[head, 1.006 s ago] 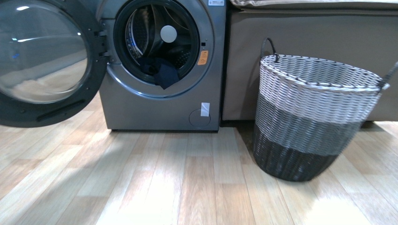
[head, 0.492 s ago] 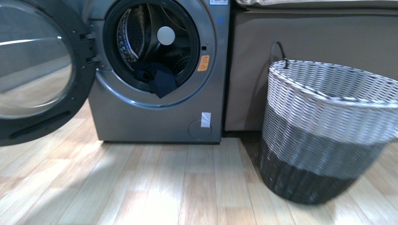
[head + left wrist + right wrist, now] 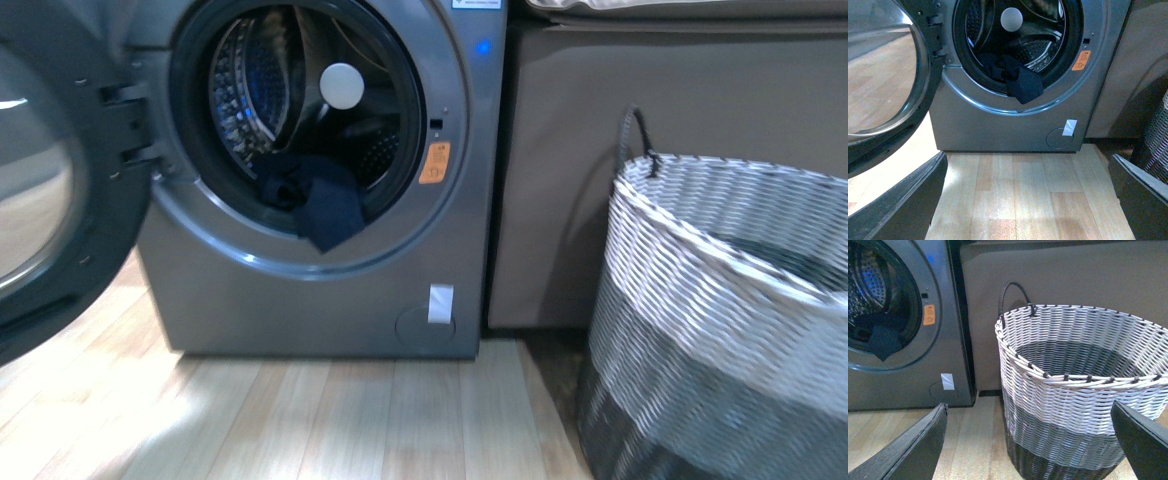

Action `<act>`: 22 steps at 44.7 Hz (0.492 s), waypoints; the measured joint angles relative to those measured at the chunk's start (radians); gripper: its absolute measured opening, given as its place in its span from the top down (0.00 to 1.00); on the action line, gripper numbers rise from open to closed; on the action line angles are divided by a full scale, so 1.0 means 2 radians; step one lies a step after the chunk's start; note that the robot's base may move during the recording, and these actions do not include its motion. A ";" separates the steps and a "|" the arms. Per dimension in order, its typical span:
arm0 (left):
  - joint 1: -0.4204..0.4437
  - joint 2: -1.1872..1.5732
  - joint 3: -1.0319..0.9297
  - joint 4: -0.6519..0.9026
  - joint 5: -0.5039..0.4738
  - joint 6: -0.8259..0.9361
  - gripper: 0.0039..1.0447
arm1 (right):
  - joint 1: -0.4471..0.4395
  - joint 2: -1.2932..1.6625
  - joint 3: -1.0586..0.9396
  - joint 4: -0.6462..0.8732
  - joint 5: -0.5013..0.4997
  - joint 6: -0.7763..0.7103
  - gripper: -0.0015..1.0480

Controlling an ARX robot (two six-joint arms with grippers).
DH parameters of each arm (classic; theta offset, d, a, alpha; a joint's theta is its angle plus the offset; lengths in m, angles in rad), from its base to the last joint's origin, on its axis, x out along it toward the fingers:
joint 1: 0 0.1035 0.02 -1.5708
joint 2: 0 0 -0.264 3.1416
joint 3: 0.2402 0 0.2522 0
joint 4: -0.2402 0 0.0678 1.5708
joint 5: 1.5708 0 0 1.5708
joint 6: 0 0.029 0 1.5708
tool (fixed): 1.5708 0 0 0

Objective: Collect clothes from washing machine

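The washing machine (image 3: 320, 300) is looming nearer than a second ago, and the woven basket (image 3: 720, 300) is sliding toward the right edge of the front view. The machine's glass door (image 3: 50, 200) is hanging wide open. The left hand (image 3: 1028, 156) is pointing at the drum, fingers spread wide and empty. The right hand (image 3: 1028, 406) is spread likewise and facing the basket. The dark navy clothes (image 3: 318, 205) are lying in the drum, with one fold drooping over the opening's lower rim.
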 joint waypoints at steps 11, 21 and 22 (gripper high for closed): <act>0.000 0.000 0.000 0.000 -0.002 0.000 0.06 | 0.000 0.000 0.000 0.000 -0.001 0.000 0.07; 0.000 0.000 0.000 0.000 0.000 0.000 0.06 | 0.000 0.000 0.000 0.000 0.001 0.000 0.07; 0.000 0.000 0.000 0.000 0.000 0.000 0.06 | 0.000 0.000 0.000 0.000 0.001 0.000 0.07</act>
